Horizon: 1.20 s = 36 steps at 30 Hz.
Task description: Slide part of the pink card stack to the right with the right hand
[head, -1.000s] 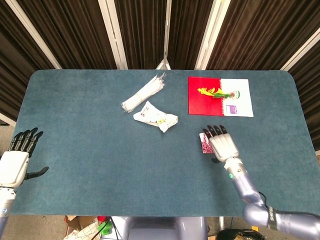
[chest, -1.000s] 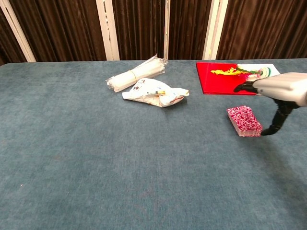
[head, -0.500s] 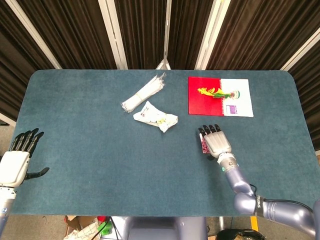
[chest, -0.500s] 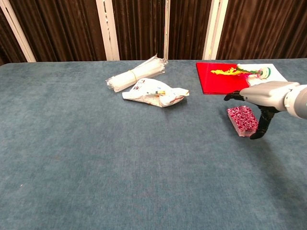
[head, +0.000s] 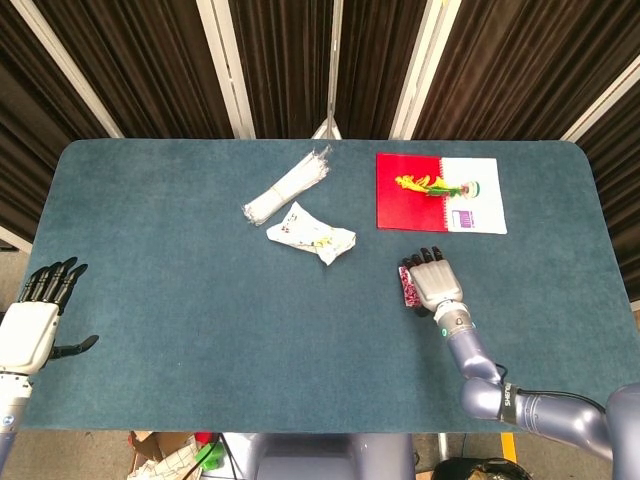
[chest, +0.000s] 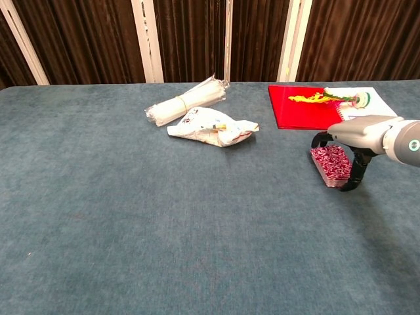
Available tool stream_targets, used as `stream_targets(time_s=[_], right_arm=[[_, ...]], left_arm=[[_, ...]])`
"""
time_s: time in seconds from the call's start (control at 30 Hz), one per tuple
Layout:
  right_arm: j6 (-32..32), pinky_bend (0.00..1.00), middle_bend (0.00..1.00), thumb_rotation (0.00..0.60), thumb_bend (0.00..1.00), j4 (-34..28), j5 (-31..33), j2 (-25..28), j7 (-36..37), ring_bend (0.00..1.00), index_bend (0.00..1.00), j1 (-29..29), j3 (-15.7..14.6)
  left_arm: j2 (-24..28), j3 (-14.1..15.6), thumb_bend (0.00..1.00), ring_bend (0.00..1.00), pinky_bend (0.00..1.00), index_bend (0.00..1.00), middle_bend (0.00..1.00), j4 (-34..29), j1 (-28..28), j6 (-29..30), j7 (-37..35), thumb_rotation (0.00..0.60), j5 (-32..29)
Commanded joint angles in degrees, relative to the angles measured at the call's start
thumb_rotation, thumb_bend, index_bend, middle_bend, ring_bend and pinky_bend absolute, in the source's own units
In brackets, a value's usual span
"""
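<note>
Right hand [head: 434, 282] straddles the pink card stack [chest: 331, 165] from its right side, fingers curling down at its far edge, thumb at the near end. Stack sits just below the red notebook [head: 409, 191]. Left hand [head: 35, 320] hovers spread, empty.

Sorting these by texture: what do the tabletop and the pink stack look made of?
Tabletop: likely felt or short-pile fabric, matte teal, mottled with no glare. Pink card stack: probably paper cards, thin layered edges, printed red-white pattern; finish unclear.
</note>
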Motion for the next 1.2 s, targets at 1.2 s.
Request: stream_targets(time_s=[1.2], right_arm=[[4.4,0.00,0.45,0.600,0.31,-3.2,-5.0,7.2,9.0,0.20,0.50,-4.2,-3.7]], left_arm=[[-0.3,-1.0,0.00,0.00,0.00,0.00,0.00,-0.5,0.8,-0.9,0.7,0.600,0.1]])
